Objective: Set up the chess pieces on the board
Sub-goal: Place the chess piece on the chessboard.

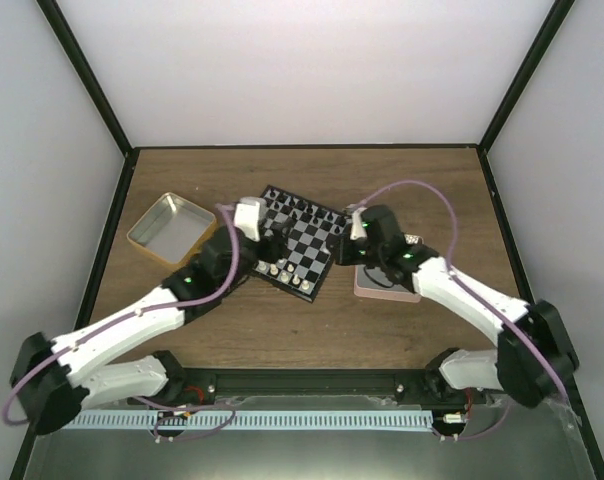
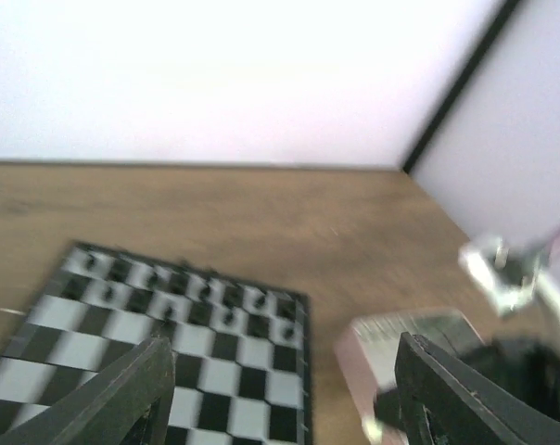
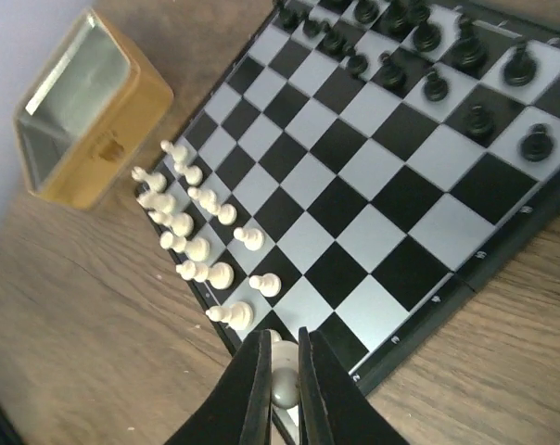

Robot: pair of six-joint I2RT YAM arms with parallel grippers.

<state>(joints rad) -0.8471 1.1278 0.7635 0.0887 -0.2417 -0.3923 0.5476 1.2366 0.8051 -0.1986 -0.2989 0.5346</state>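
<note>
1. Far left: 1 tin (image 1: 169,228). Rounded rectangle, yellow sides, shiny bare metal inside. Sat on the brown wood-grain table (image 1: 422,180), near the board's left side but not touching it.
2. Next, the left gripper (image 2: 282,371). 2 dark flat fingers spread wide w/ nothing between them, up above the board. Wrist view pretty blurry tbh.
3. Middle: 1 board (image 1: 312,245). Small square, black + pale grey checks, thin black rim. Lying flat on the table, turned at an angle, between tin and tray.
4. On the board, cream pieces (image 3: 197,248). Tiny, smooth, round-headed, packed in 2 rows along the edge nearest the robot's bases. Approx 14, too bunched up for an exact count.
5. Also on the board, black pieces (image 3: 435,85). Same tiny size, glossy, 2 rows along the opposite edge. 14-ish in the right wrist view, w/ a couple cut off by the frame edge.
6. Right gripper (image 3: 282,357): 2 slim dark tapered fingers almost pressed together, pinching 1 small rounded pale piece (image 3: 283,387). In the wrist view, lined up w/ the board's corner at the near end of the cream rows.
7. Far right: 1 pink tray (image 1: 382,290). Squarish w/ rounded corners, flat on the table just right of the board, mostly hidden under the right arm.
</note>
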